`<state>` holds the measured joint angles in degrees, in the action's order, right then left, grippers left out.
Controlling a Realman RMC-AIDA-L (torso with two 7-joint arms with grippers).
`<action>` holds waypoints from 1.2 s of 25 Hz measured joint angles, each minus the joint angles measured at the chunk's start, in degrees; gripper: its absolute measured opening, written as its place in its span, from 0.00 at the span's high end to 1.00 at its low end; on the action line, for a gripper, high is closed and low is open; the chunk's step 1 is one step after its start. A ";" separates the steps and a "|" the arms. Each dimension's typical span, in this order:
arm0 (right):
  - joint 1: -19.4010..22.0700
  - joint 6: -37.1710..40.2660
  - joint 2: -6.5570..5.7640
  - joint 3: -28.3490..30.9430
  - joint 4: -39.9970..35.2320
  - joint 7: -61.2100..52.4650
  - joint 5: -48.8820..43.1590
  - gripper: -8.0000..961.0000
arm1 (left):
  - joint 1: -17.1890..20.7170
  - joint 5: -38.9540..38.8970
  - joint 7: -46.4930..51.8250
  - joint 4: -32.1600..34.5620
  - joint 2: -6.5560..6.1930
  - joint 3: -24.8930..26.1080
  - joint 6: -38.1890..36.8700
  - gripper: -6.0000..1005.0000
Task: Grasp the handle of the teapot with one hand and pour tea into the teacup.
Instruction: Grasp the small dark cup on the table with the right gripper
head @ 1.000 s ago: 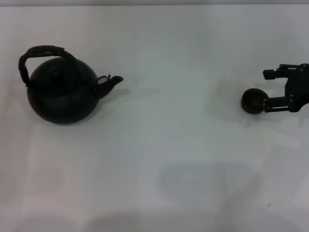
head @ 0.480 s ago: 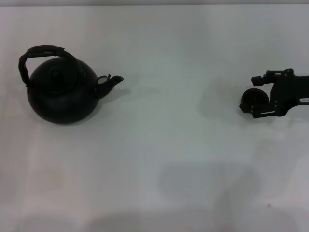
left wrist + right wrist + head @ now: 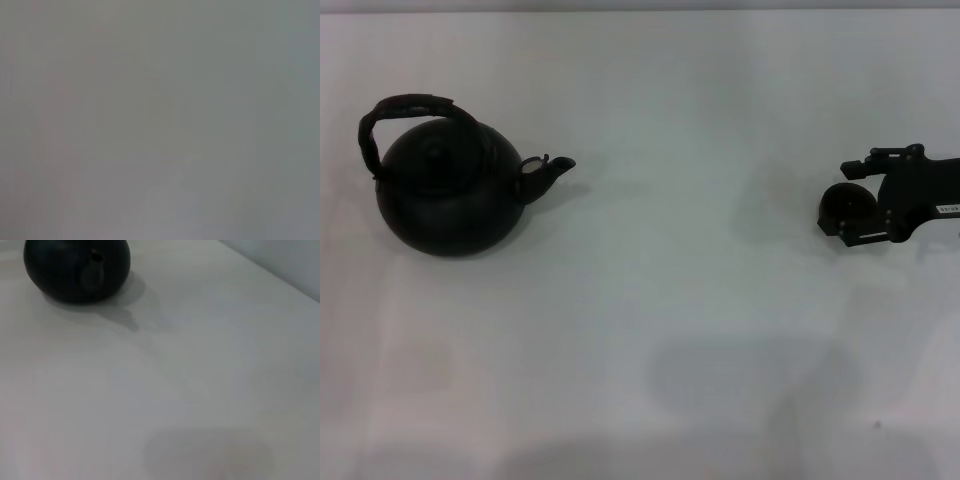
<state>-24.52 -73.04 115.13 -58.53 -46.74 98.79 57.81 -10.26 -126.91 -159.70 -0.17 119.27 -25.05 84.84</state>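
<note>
The black teapot (image 3: 445,195) stands on the white table at the far left, and its spout (image 3: 550,168) points right. Its arched wrapped handle (image 3: 410,103) rises over the lid, with nothing touching it. The small black teacup (image 3: 838,212) is at the far right. My right gripper (image 3: 850,203) reaches in from the right edge and has the teacup at its tip. The right wrist view looks across the table to the teapot (image 3: 75,270) in the distance and does not show the teacup. My left gripper is out of view, and its wrist view is plain grey.
The white table (image 3: 670,300) stretches bare between the teapot and the teacup. Its far edge runs along the top of the head view, and a soft shadow lies on it near the front.
My right gripper has moved left and come in around the teacup, which has barely shifted. The teapot has stayed where it was.
</note>
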 joint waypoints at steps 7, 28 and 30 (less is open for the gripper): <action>-0.07 1.30 0.06 -0.10 0.46 0.00 -1.49 0.10 | -0.27 0.00 0.00 0.01 0.00 0.00 -0.67 0.26; -0.79 4.05 0.10 -3.04 1.96 0.05 -1.67 0.11 | -0.81 0.00 0.00 0.00 -0.09 0.03 -1.60 0.26; -0.79 4.07 0.09 -2.95 1.90 0.04 -1.66 0.12 | -0.88 -0.01 0.00 0.00 -0.09 0.06 -1.66 0.26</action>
<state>-25.31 -68.97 115.22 -61.48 -44.84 98.82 56.15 -11.14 -126.92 -159.70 -0.18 119.18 -24.98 83.18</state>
